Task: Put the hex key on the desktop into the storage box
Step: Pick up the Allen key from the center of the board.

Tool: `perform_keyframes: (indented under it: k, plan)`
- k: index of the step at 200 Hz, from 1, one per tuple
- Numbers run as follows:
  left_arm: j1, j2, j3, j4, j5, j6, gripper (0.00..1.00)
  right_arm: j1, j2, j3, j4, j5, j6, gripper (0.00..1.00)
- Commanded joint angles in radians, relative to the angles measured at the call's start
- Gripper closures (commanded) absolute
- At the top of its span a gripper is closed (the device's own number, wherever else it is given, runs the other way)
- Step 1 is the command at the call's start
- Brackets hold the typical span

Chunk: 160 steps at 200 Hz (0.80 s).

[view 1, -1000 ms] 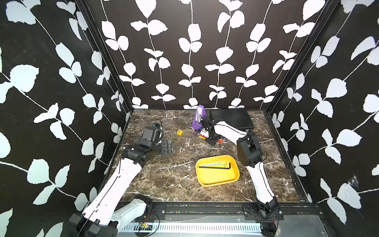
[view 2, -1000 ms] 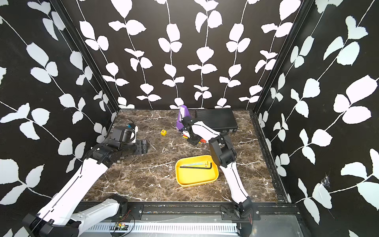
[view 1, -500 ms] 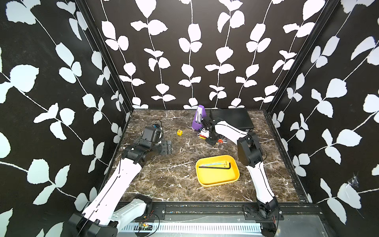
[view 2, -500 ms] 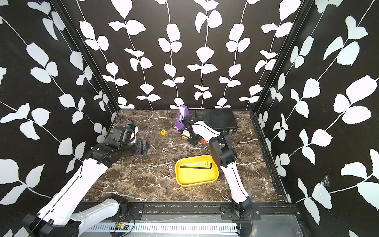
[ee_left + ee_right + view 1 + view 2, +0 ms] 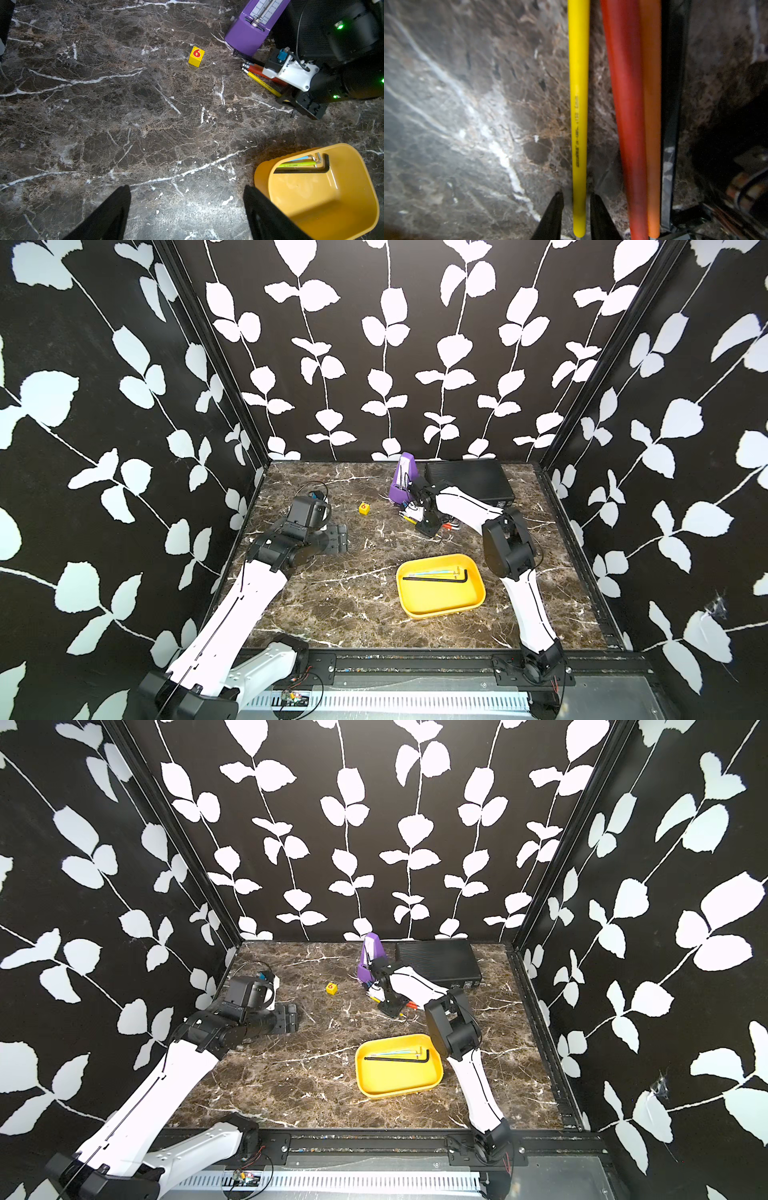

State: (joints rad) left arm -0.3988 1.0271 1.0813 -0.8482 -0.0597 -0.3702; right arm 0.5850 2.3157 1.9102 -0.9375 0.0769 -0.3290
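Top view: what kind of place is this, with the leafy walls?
Probably a robot practice booth: two white robot arms mounted on a front rail, a marble-look tabletop boxed in by leaf-patterned walls, and a yellow tray of hex keys.

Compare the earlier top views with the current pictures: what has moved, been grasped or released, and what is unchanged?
The right gripper and the yellow hex key moved slightly. The right gripper stays low beside the purple metronome, fingers either side of the yellow hex key; whether they grip it cannot be told. The left gripper stays open. The storage box, black hex key in it, yellow cube and black case are unchanged.
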Motion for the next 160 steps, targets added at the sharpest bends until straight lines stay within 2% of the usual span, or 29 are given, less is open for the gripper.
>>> perform_keyframes:
  k: [1, 20, 42, 90, 160]
  plan:
    - [-0.003, -0.011, 0.026, -0.024, 0.009, -0.003, 0.14, 0.017, 0.044, 0.008, -0.050, -0.026, 0.006, 0.73]
    - [-0.003, -0.013, 0.032, -0.030, 0.006, 0.000, 0.14, 0.030, 0.066, 0.005, -0.049, -0.032, 0.007, 0.74]
    - [-0.003, -0.016, 0.035, -0.038, 0.000, 0.002, 0.14, 0.039, 0.072, -0.032, -0.044, -0.045, -0.006, 0.85]
    - [-0.003, -0.029, 0.031, -0.049, 0.002, 0.000, 0.14, 0.052, 0.026, -0.106, -0.008, -0.008, -0.068, 1.00]
    - [-0.002, -0.023, 0.037, -0.054, 0.003, -0.002, 0.14, 0.087, -0.072, -0.103, 0.103, 0.025, -0.082, 1.00]
